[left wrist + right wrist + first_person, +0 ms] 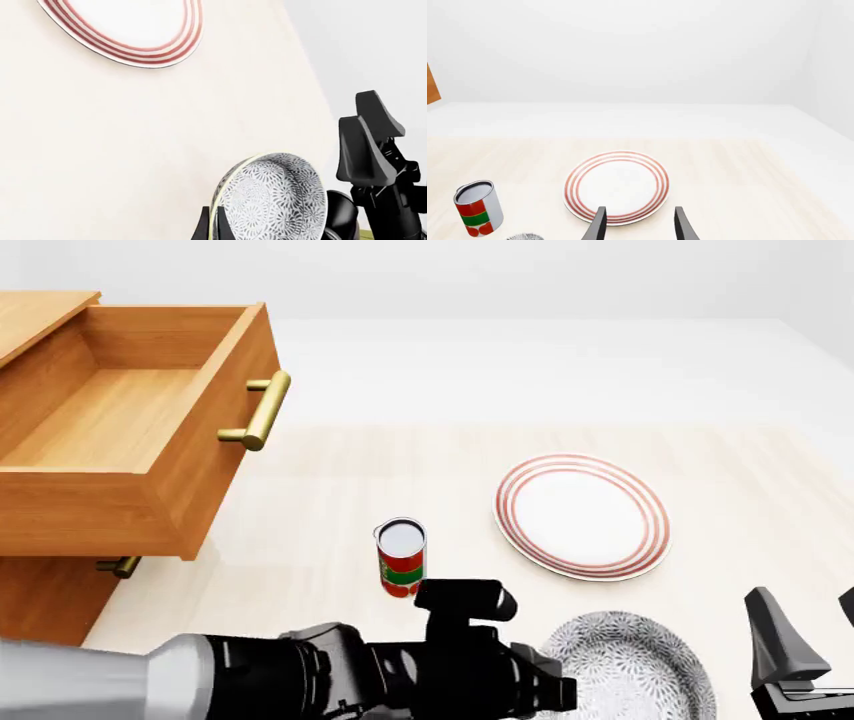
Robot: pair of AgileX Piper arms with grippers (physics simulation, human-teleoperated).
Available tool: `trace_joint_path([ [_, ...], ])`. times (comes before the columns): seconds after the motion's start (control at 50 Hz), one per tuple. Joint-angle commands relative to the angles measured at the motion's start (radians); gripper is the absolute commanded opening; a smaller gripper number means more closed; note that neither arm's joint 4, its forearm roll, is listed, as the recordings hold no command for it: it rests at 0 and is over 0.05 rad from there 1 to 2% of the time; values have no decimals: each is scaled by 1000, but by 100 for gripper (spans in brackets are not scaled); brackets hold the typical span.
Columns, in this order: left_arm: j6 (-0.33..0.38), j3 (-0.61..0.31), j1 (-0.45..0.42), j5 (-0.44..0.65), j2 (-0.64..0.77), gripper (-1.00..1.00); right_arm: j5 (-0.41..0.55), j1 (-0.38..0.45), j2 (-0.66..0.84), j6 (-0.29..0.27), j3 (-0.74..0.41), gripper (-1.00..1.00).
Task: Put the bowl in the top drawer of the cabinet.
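My left claw point(215, 227) pinches the bowl point(270, 197) by its rim. My right claw point(637, 225) hangs open and empty to the right of the plate point(617, 186). The top drawer point(127, 430) stands pulled out.

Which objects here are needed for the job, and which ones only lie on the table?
Needed:
- deep round white bowl with dark grey-blue floral pattern
- open light-brown wooden top drawer with brass bar handle
- light-brown wooden cabinet

Just lying about:
- flat white plate with red rings
- small red and green tin can
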Motion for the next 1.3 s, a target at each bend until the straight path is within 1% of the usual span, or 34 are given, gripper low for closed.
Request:
trace_joint_path([
  [0.02, 25, -19, 24, 58, -76, -100, 0, 0, 0, 0, 0, 100],
  [0.3, 63, -56, 68, 129, -133, -100, 0, 0, 0, 0, 0, 100],
  [0.8, 125, -167, 136, 281, -210, -100, 0, 0, 0, 0, 0, 100],
  [0.98, 135, -205, 156, 331, -241, -100, 0, 0, 0, 0, 0, 100],
  [1.3, 151, -228, 192, 381, -303, -100, 0, 0, 0, 0, 0, 100],
])
